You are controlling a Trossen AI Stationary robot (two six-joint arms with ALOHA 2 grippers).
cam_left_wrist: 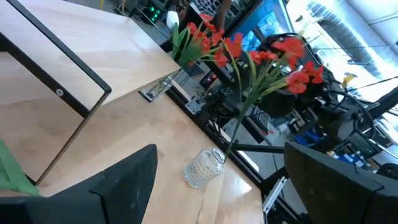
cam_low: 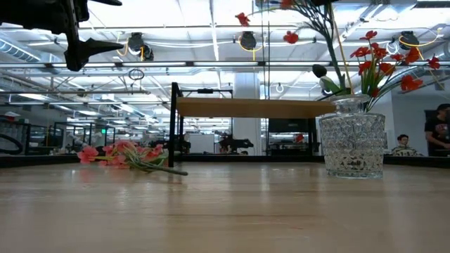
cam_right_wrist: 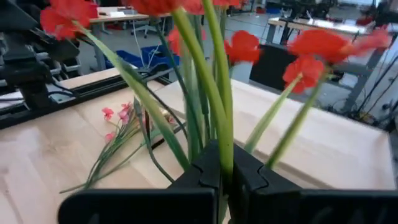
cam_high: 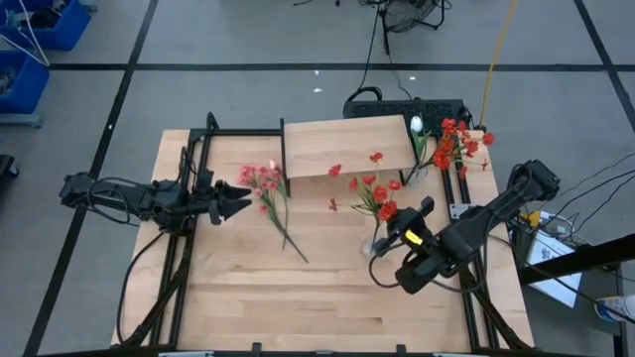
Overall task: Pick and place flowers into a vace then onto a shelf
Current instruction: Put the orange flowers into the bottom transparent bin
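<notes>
— Where are the red flowers [cam_high: 379, 196] right now?

— The right gripper [cam_right_wrist: 225, 177] is pinching their stems, holding them over the vase [cam_high: 373, 244] just right of the tabletop's [cam_high: 327, 297] middle. They aren't seated yet, I'd judge.

— What's left?

— The pink flowers [cam_high: 264, 182] are lying by the shelf's [cam_high: 347, 145] left leg. The left gripper [cam_high: 241, 203] is hovering beside them, spread wide and empty. The vase isn't on the shelf yet.

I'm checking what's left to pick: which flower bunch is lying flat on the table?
The pink bunch near the open left gripper. The red spray is clamped in the right gripper; the other reds stand in the vase.
</notes>
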